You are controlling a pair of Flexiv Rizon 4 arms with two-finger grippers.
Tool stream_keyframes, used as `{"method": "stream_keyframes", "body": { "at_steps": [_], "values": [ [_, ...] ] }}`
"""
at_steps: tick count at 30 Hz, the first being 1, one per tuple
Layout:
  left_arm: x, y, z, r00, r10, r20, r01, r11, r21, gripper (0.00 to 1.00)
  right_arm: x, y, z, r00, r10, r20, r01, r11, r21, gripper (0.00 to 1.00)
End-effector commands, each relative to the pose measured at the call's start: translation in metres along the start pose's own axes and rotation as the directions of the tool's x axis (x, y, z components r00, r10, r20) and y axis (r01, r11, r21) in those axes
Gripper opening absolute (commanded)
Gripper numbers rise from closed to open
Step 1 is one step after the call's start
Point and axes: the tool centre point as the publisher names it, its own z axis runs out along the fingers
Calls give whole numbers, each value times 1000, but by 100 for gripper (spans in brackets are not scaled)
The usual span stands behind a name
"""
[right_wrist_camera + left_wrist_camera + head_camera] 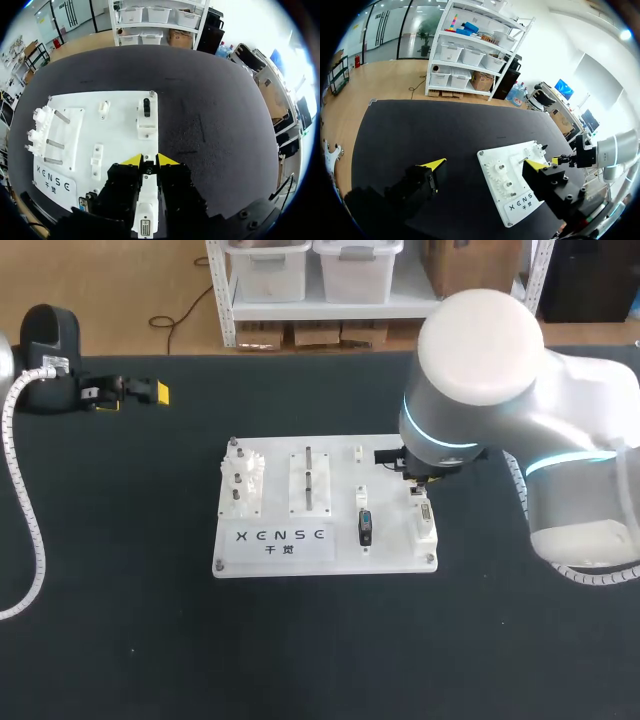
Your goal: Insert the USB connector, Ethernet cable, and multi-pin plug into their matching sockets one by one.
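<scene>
A white board lies mid-table and carries the sockets. Over its right column, my right gripper points down. In the right wrist view the right gripper is shut on a small connector, seemingly the Ethernet connector, right over that column. Just behind its fingers sits the multi-pin socket, also visible as a socket from the head view. A dark multi-pin plug lies on the board left of it. Ahead of the fingers is a white block with a black insert. My left gripper rests far left, open and empty.
White gears and pegs stand on the board's left part, with a pegged plate beside them. Two small white fixtures sit left of the right column. A corrugated white hose runs along the left edge of the black table.
</scene>
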Motion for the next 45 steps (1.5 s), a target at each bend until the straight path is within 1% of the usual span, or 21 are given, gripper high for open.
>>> {"method": "stream_keyframes", "body": {
  "at_steps": [1, 21, 31, 35, 36, 38, 39, 45],
  "values": [
    [0, 0, 0, 1000, 0, 0, 0, 1000, 0, 100, -1, 3, 4, 1000, -3, 3, 3, 1000, -1, 0],
    [0, 0, 0, 1000, 0, 0, 0, 1000, 0, 100, 2, 4, 10, 1000, -5, 8, 5, 1000, -3, 0],
    [0, 0, 0, 1000, 0, 0, 0, 1000, 0, 100, 16, -3, 18, 999, 24, -21, -24, 1000, 16, 0],
    [0, 0, 0, 1000, 0, 0, 0, 1000, 0, 100, 17, -3, 17, 999, 26, -24, -25, 1000, 19, 0],
    [0, 0, 0, 1000, 0, 0, 0, 1000, 0, 100, 15, -2, 14, 1000, 25, -20, -24, 999, 21, 9],
    [0, 0, 0, 1000, 0, 0, 0, 1000, 0, 100, 10, 0, 8, 1000, 26, -5, -26, 999, 22, 51],
    [0, 0, 0, 1000, 0, 0, 0, 1000, 0, 100, 7, 0, 5, 1000, 29, 2, -29, 999, 24, 100],
    [0, 0, 0, 1000, 0, 0, 0, 1000, 0, 100, -9, 8, -17, 998, 37, 42, -38, 999, 26, 100]
  ]
}}
